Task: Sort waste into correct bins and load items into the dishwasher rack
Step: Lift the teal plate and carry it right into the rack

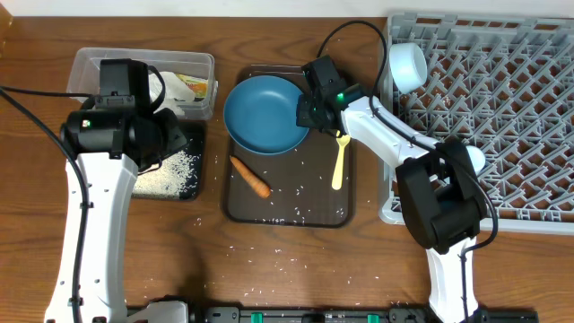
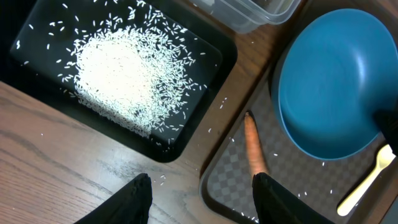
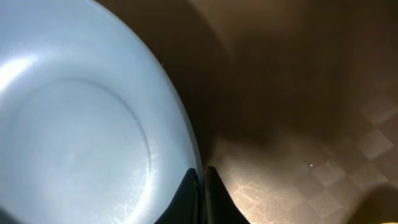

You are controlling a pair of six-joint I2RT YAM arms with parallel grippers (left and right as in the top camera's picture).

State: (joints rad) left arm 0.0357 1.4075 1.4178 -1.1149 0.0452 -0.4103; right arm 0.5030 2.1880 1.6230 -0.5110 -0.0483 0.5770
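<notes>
The dark-blue plate (image 1: pixel 265 113) lies on the brown serving tray (image 1: pixel 287 208). My right gripper (image 1: pixel 308 110) is shut on the plate's right rim (image 3: pixel 186 146). The orange carrot (image 1: pixel 250 176) and the yellow spoon (image 1: pixel 339 161) lie on the tray too; both also show in the left wrist view, the carrot (image 2: pixel 254 148) and the spoon (image 2: pixel 367 180). My left gripper (image 2: pixel 202 193) is open and empty above the table between the black tray (image 2: pixel 211 68) of rice (image 1: pixel 170 170) and the serving tray. The grey rack (image 1: pixel 502 108) holds a pale bowl (image 1: pixel 408 65) and a white cup (image 1: pixel 473 160).
The clear tub (image 1: pixel 193 63) at the back left holds white paper and a yellow-green scrap. Loose rice grains (image 1: pixel 269 256) are scattered on the wooden table and the serving tray. My left arm covers part of the tub and black tray.
</notes>
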